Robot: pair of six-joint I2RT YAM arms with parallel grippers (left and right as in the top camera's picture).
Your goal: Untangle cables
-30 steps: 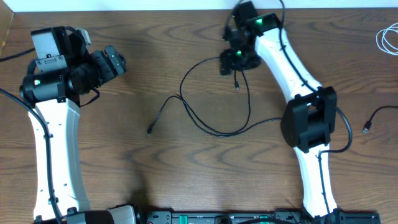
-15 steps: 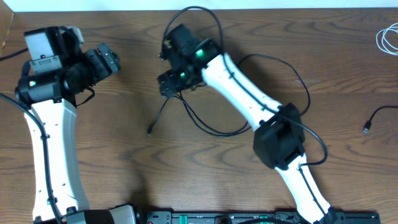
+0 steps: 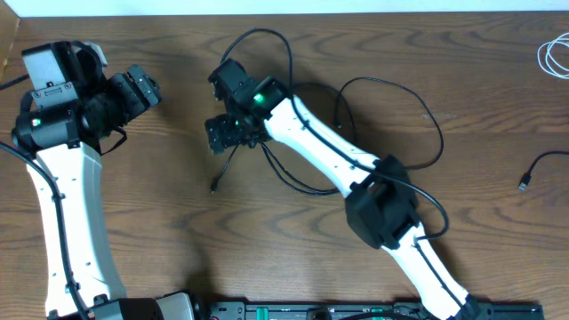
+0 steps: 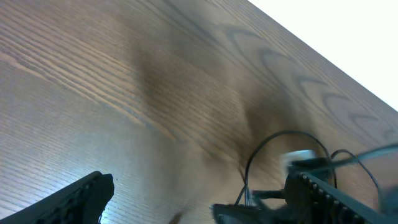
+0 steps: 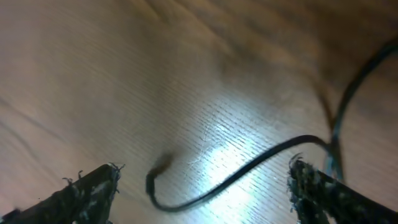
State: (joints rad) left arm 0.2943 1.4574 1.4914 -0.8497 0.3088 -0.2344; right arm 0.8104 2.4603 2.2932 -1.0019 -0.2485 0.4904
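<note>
Surface: a brown wood-grain table [image 3: 178, 231], its grain running across the overhead view, with a bright glare patch in the right wrist view.
Room: only a white strip [image 3: 178, 7] showed, beyond the table's far edge.
Black cable [image 3: 226, 167]: thin and slack. It lay mid-table, curving from a small plug end up under the right arm.
Same cable, close up [image 5: 249, 168]: it lay flat on the wood, with the plug end curled at the lower left.
White cable [image 3: 542, 55]: a thin loop at the far right corner, partly cut off by the frame.
Other black cable [image 3: 523, 184]: at the right edge, well apart from the rest.
Right gripper [image 3: 222, 133]: over the mid-table cable, fingers [image 5: 93, 186] spread wide to either side of it and gripping nothing.
Left gripper [image 3: 147, 86]: at the far left, fingers [image 4: 87, 193] spread wide with nothing between them.
</note>
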